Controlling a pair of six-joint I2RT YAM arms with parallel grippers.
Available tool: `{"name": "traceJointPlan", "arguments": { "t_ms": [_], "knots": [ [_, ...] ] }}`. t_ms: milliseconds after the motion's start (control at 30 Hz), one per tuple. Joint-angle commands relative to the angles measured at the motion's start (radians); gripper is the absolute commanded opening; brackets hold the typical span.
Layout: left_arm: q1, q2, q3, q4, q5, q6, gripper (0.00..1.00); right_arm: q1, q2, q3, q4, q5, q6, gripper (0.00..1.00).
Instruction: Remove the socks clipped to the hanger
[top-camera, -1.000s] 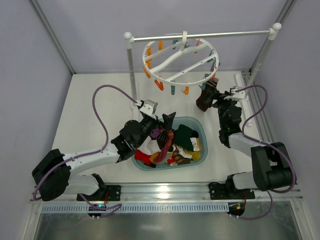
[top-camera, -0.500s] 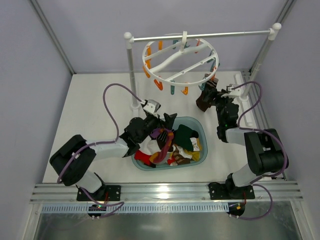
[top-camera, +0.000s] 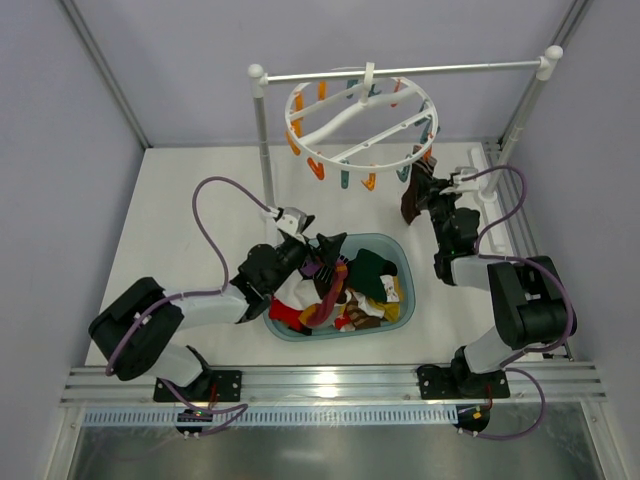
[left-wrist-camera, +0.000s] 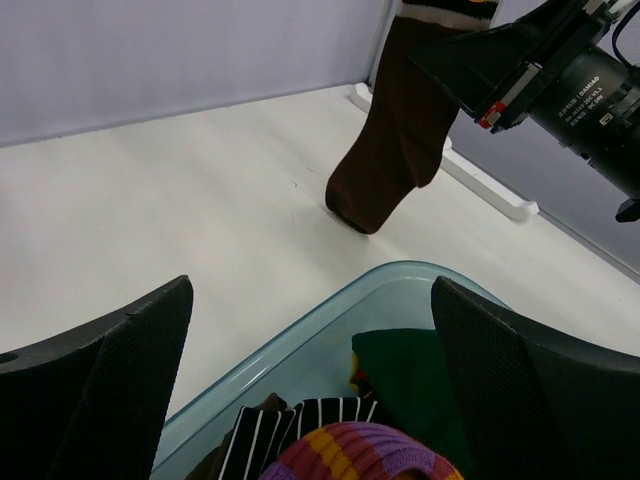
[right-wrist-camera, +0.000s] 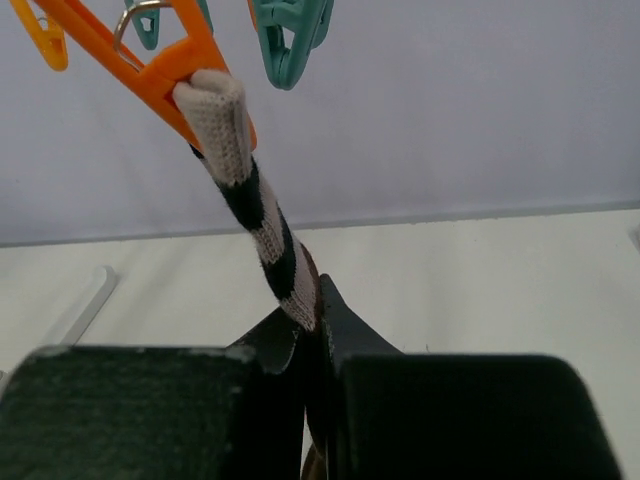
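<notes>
The white ring hanger (top-camera: 358, 118) hangs from the rail with orange and teal clips round its rim. One dark brown sock (top-camera: 411, 196) with a black-and-white striped cuff (right-wrist-camera: 250, 205) hangs from an orange clip (right-wrist-camera: 165, 62) at the ring's front right. My right gripper (right-wrist-camera: 315, 305) is shut on this sock just below the cuff, and the sock runs taut up to the clip. In the left wrist view the brown sock (left-wrist-camera: 392, 140) dangles above the table. My left gripper (left-wrist-camera: 310, 290) stands open over the basket, holding nothing.
A teal basket (top-camera: 398, 262) in front of the arms holds several loose socks, among them a green one (left-wrist-camera: 415, 370), a black striped one (left-wrist-camera: 300, 425) and a purple-orange one (left-wrist-camera: 365, 452). The white two-post rail stand (top-camera: 263, 150) rises behind. A teal clip (right-wrist-camera: 290, 40) hangs empty.
My right gripper has closed from open onto the brown sock near its cuff. The left gripper has shifted down and slightly left over the basket, still open.
</notes>
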Motion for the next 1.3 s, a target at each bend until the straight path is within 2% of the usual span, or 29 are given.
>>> {"name": "traceJointPlan", "arguments": {
  "t_ms": [0,233,333,467,767,967,1267],
  "knots": [
    [0.004,-0.014,-0.001,0.083,0.022,-0.005,1.0,-0.003,-0.016,-0.025,0.111,-0.056,0.005,0.04],
    [0.005,0.016,-0.016,0.159,0.094,-0.013,1.0,-0.003,-0.143,-0.107,0.154,-0.181,0.079,0.04],
    [0.005,0.032,-0.04,0.237,0.152,-0.011,1.0,-0.001,-0.206,-0.13,0.149,-0.243,0.134,0.04],
    [-0.009,0.053,-0.037,0.26,0.198,-0.002,1.0,0.0,-0.284,-0.151,0.111,-0.287,0.182,0.04],
    [-0.064,0.102,-0.038,0.346,0.177,0.071,1.0,0.022,-0.378,-0.142,0.016,-0.39,0.262,0.04],
    [-0.084,0.159,-0.023,0.412,0.157,0.096,1.0,0.071,-0.41,-0.122,-0.067,-0.39,0.246,0.04],
    [-0.09,0.248,0.016,0.496,0.137,0.082,1.0,0.219,-0.411,-0.07,-0.162,-0.335,0.157,0.04]
  ]
}}
